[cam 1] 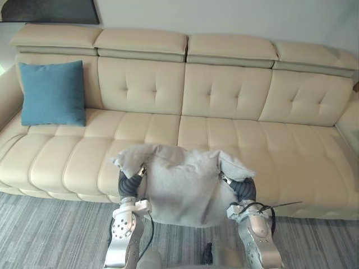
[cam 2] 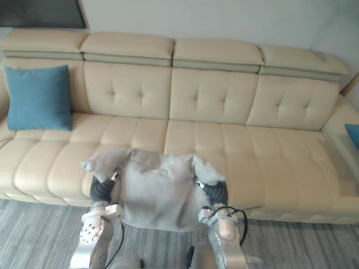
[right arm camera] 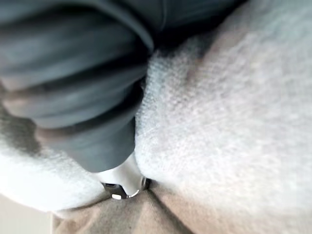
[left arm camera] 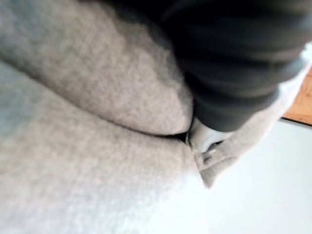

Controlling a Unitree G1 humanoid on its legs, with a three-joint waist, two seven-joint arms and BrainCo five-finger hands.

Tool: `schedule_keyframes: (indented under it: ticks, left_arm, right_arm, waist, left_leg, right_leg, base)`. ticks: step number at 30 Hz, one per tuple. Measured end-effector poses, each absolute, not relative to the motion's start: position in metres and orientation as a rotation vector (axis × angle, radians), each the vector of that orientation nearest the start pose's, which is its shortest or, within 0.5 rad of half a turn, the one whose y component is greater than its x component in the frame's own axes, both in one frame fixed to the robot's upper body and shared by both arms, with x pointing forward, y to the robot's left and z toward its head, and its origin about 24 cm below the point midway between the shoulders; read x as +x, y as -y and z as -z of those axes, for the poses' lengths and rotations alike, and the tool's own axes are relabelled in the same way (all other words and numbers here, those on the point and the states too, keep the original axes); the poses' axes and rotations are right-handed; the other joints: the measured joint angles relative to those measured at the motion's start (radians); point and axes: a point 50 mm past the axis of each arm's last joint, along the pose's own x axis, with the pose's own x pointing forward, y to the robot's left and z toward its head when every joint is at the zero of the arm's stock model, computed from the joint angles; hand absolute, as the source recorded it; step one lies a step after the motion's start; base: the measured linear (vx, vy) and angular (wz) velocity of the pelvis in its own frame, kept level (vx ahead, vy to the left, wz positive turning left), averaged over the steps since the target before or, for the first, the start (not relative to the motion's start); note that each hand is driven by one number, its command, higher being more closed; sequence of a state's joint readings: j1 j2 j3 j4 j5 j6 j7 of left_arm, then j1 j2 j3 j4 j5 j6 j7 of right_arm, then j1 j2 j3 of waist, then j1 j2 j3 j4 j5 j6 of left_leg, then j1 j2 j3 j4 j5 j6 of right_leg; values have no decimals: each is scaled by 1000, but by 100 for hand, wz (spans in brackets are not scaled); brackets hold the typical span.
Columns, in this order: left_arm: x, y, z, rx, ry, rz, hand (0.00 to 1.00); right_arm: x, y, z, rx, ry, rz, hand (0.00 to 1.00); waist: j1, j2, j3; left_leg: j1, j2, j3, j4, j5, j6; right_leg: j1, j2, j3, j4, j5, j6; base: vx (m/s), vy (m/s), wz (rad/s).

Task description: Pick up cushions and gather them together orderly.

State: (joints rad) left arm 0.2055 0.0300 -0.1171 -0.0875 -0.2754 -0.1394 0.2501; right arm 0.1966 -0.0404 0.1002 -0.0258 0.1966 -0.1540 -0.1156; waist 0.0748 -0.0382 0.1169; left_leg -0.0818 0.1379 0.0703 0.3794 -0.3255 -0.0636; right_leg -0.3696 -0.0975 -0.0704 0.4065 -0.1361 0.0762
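The cream sofa [cam 1: 224,140] spans the scene from 9 to 3 o'clock, with its tufted back at 12 and a grey striped carpet [cam 1: 45,235] along its front edge at 6.

The grey cushion [cam 1: 182,188] sits at 6 o'clock, in front of the seat's middle sections. It is carried between the two hands, and its lower edge hangs over the carpet. It looks clear of the seat, though its far edge is hidden. Its long axis runs 9 to 3, and its two upper corners flop outward over the wrists.

The blue cushion [cam 1: 52,93] stands upright at 10 o'clock, leaning on the backrest at the sofa's left end, well apart from the grey one. A sliver of blue [cam 2: 353,134] at the 3 o'clock edge may be another cushion, but too little of it shows to say.

The left hand [cam 1: 129,182] is sunk into the grey cushion's 9 o'clock side and the right hand [cam 1: 241,188] into its 3 o'clock side. The wrist views show fabric bulging round each dark cover. Both hands are clenched on the cloth.

The coming move turns on the open seat lying toward 12 o'clock from the load, straight ahead. I judge the grey cushion must travel that way, with its long axis kept level, and be set on the middle of the sofa, with a gap left to the blue one.
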Motion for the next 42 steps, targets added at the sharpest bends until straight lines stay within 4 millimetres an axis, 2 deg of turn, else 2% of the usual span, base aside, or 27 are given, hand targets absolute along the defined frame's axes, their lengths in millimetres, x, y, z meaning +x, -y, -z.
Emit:
schedule_keyframes:
  ticks: [1, 3, 4, 5, 6, 7, 8, 10, 11, 12, 13, 15, 16, 17, 18, 19, 22, 26, 28, 30, 33, 35, 36, 38, 42]
  left_arm:
    - [211, -148, -20, -266, -44, -207, 100]
    - [210, -141, -13, -268, -87, -187, 100]
    - [209, -137, -10, -266, -103, -171, 100]
    - [208, -135, -9, -271, -111, -165, 100]
    - [208, -128, -8, -286, -123, -145, 100]
    - [207, -124, -8, -297, -127, -135, 100]
    - [207, -123, -7, -302, -131, -133, 100]
    - [205, -125, -4, -297, -144, -127, 100]
    - [204, -126, -3, -292, -147, -122, 100]
    - [204, -126, -3, -292, -147, -122, 100]
    - [204, -126, -3, -294, -147, -122, 100]
    - [205, -125, -3, -295, -144, -119, 100]
    - [205, -124, -4, -300, -140, -119, 100]
    - [205, -124, -5, -300, -139, -119, 100]
    - [205, -126, -5, -278, -137, -116, 100]
    - [206, -129, -5, -257, -134, -113, 100]
    - [204, -132, -4, -228, -137, -113, 100]
    - [205, -137, -9, -211, -110, -123, 100]
    - [209, -140, -15, -196, -85, -127, 100]
    - [216, -140, -21, -179, -54, -131, 100]
    - [234, -140, -39, -168, 23, -150, 100]
    - [264, -138, -67, -142, 133, -159, 100]
    - [269, -139, -71, -134, 148, -165, 100]
    - [295, -139, -98, -101, 236, -185, 100]
    - [321, -137, -125, -81, 307, -237, 100]
  right_arm:
    - [211, 156, -13, 155, -45, 104, 100]
    - [209, 165, -11, 128, -59, 124, 100]
    - [208, 170, -11, 117, -59, 136, 100]
    - [207, 172, -11, 114, -61, 143, 100]
    - [203, 177, -10, 109, -67, 167, 100]
    - [199, 180, -9, 103, -72, 178, 100]
    - [197, 181, -8, 100, -77, 180, 100]
    - [196, 181, -7, 95, -82, 174, 100]
    - [197, 180, -8, 95, -78, 172, 100]
    - [197, 180, -9, 94, -76, 172, 100]
    - [197, 180, -10, 94, -71, 176, 100]
    - [197, 181, -11, 94, -69, 183, 100]
    - [197, 181, -12, 92, -62, 188, 100]
    - [198, 181, -12, 92, -61, 189, 100]
    - [197, 179, -11, 101, -70, 190, 100]
    - [197, 177, -10, 114, -77, 193, 100]
    - [199, 173, -10, 123, -78, 185, 100]
    - [207, 165, -15, 117, -58, 170, 100]
    - [214, 162, -20, 109, -37, 169, 100]
    - [222, 160, -24, 82, -15, 171, 100]
    - [244, 153, -37, 58, 44, 174, 100]
    - [272, 145, -63, 43, 139, 185, 100]
    - [277, 144, -67, 33, 155, 188, 100]
    - [298, 140, -94, -5, 251, 196, 100]
    - [322, 136, -126, -12, 342, 236, 100]
  waist:
    - [-18, 9, -5]
    - [-7, 41, -26]
    - [-20, 53, -33]
    - [-20, 59, -38]
    - [-23, 74, -47]
    - [-26, 80, -47]
    - [-25, 80, -47]
    - [-10, 79, -47]
    - [-2, 82, -49]
    - [-2, 82, -50]
    - [-1, 83, -50]
    - [-1, 87, -54]
    - [0, 96, -60]
    - [1, 101, -63]
    - [3, 91, -69]
    - [2, 66, -71]
    - [2, 37, -79]
    - [9, 26, -87]
    - [9, 24, -90]
    - [7, 22, -94]
    - [8, 19, -97]
    - [8, 19, -97]
    - [8, 19, -97]
    - [13, 20, -95]
    - [15, 20, -88]
  left_leg:
    - [24, -4, -61, -7, -19, -34]
    - [54, 6, -115, -50, -1, -41]
    - [60, 15, -151, -61, 47, -75]
    - [61, 20, -165, -54, 56, -76]
    - [36, 37, -189, 23, 68, -84]
    - [-27, 46, -197, 173, 102, -113]
    - [-86, 53, -192, 303, 159, -127]
    - [-169, 87, -134, 492, 221, -124]
    - [-214, 105, -59, 543, 203, -95]
    - [-228, 110, -31, 540, 189, -81]
    - [-239, 114, 30, 483, 153, -48]
    - [-225, 97, 71, 317, 141, -28]
    - [-202, 72, 73, 141, 176, -3]
    - [-183, 60, 66, 61, 233, 4]
    - [-146, 39, 51, 8, 227, -20]
    - [-112, 15, 57, -46, 227, -20]
    - [-61, -15, 77, -96, 226, -19]
    - [-9, -27, 111, -171, 226, -19]
    - [-4, -29, 121, -197, 232, -24]
    - [1, -30, 128, -225, 249, -25]
    - [-12, -26, 139, -264, 279, -30]
    - [-66, -21, 137, -293, 322, -26]
    - [-78, -20, 136, -297, 329, -25]
    - [-152, -15, 134, -306, 364, -19]
    - [-233, -14, 126, -306, 395, -13]
  right_leg:
    - [26, 24, -3, -15, 70, -51]
    - [19, 44, -28, 16, 22, -66]
    - [22, 50, -47, 48, -10, -90]
    - [31, 53, -61, 46, -20, -99]
    - [74, 67, -92, 18, -37, -110]
    - [124, 79, -122, -15, -46, -121]
    - [166, 87, -137, -39, -50, -128]
    - [239, 95, -139, -92, -52, -144]
    - [281, 94, -137, -127, -52, -146]
    - [294, 93, -137, -137, -51, -146]
    - [319, 86, -134, -155, -51, -147]
    - [341, 75, -132, -165, -51, -147]
    - [344, 73, -122, -160, -52, -145]
    - [344, 75, -114, -155, -56, -137]
    - [349, 67, -85, -150, -71, -113]
    - [354, 47, -68, -152, -77, -103]
    - [374, 24, -19, -173, -65, -84]
    - [388, 17, 28, -217, -54, -65]
    - [386, 18, 50, -245, -44, -51]
    - [373, 24, 58, -258, -31, -51]
    - [345, 39, 77, -275, -3, -56]
    - [277, 48, 83, -272, 22, -58]
    - [262, 49, 84, -271, 26, -59]
    - [185, 55, 84, -267, 50, -58]
    - [87, 57, 82, -226, 57, -58]
  base:
    - [332, -264, 30]
    - [402, -242, 12]
    - [447, -265, 15]
    - [435, -287, 41]
    - [360, -199, 53]
    - [351, -186, 67]
    - [283, -137, 50]
    - [277, -79, 4]
    - [338, -39, -7]
    - [323, 14, 0]
    - [298, 65, -3]
    - [192, 100, -8]
    - [149, 134, -15]
    - [224, 211, -25]
    - [187, 166, -16]
    - [170, 155, -10]
    - [109, 159, -10]
    - [10, 61, -31]
    - [-27, -10, -30]
    - [-48, -17, -20]
    - [-58, -21, -17]
    - [-94, -28, -5]
    - [-109, -3, -1]
    - [-125, -4, 0]
    - [-121, -7, 3]
